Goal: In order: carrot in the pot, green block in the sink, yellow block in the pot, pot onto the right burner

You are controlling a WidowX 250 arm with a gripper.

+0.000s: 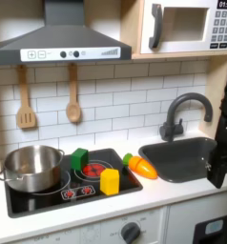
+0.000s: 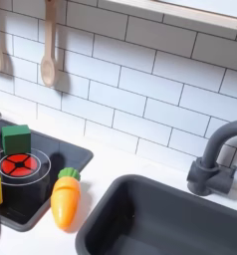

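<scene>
First exterior view gives me the whole toy kitchen: the carrot lies on the white counter just off the right edge of the black stovetop, between it and the sink, its long axis running diagonally with the green leafy end up toward the stovetop's back corner and the orange tip down toward the first exterior view's right. From the second exterior view I see the carrot with leaves away from the camera and tip toward it, touching neither block. The pot sits over the left burner, mouth open and upward, one side handle at its left. The green block stands at the back of the right burner, close beside the pot's rim; the yellow block stands upright at that burner's front edge, near the stovetop's right border. Bare counter lies in front of the sink, and the basin's floor is open below the dark arched faucet. At the first exterior view's right edge I see the black arm with the gripper hanging over the sink's right side; I cannot tell how wide the claw stands.
</scene>
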